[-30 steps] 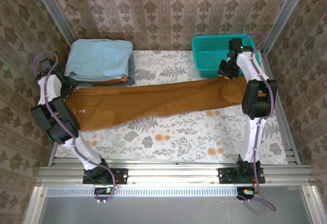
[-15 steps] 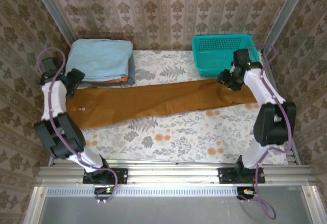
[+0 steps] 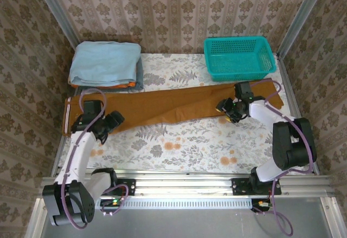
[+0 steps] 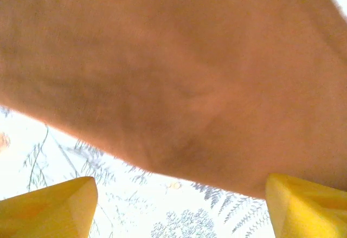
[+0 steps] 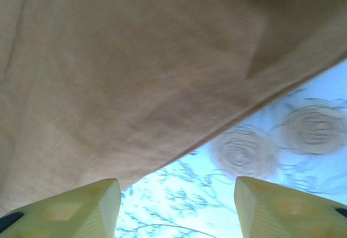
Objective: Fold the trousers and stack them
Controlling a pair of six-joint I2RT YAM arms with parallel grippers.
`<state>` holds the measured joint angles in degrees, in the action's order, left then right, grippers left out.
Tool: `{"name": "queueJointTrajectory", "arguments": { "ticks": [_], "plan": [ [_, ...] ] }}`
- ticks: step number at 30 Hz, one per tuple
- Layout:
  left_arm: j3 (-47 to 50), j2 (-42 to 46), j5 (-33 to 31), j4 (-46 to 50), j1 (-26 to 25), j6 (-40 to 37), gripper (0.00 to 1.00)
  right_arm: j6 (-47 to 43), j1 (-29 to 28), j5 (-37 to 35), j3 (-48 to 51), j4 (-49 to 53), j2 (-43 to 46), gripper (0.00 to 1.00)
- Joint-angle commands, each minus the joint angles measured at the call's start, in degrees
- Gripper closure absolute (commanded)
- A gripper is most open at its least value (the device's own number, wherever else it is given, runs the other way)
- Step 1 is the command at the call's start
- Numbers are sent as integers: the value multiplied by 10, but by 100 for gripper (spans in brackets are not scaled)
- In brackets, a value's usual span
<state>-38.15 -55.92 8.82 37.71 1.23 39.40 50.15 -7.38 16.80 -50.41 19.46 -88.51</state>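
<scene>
The rust-brown trousers lie flat across the table, with the pale-trimmed waistband at the far left and the leg ends at the right. My left gripper hovers at the near edge of the hip part. In the left wrist view the left gripper is open, its yellow fingertips wide apart with the trousers ahead of them. My right gripper sits at the near edge of the leg. The right gripper is open over the tablecloth, the cloth edge just ahead.
A folded light blue garment on a thin orange cloth lies at the back left, touching the trousers' far edge. A teal basket stands at the back right. The floral tablecloth lies bare toward the front, with metal rails along the sides.
Both arms swung from the trousers' far ends in toward their near edge, and both grippers opened. The waistband end now lies uncovered and flat at the left.
</scene>
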Motion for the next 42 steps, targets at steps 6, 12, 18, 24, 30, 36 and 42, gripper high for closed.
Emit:
{"name": "queueJointTrajectory", "arguments": {
  "ticks": [6,12,18,24,30,36,42],
  "plan": [
    [93,9,-16,-97,-21,62,29,115,-38,-36,-16,-90,-64,42],
    [114,-90,-29,-200,-15,59,32,120,-44,-50,-50,-61,-96,44],
    [82,-153,-37,-229,1,25,58,90,-46,-79,-85,-29,-116,67],
    [29,-136,-24,-183,23,-19,100,52,-41,-91,-115,1,-99,100],
    [-23,-99,-28,-122,27,-39,100,24,-35,-89,-147,31,-88,100],
    [-58,-123,-24,-128,43,-31,100,3,-19,-77,-171,46,-99,100],
    [-77,-148,-3,-119,30,-15,100,-7,-17,-47,-169,55,-132,83]
  ]
}}
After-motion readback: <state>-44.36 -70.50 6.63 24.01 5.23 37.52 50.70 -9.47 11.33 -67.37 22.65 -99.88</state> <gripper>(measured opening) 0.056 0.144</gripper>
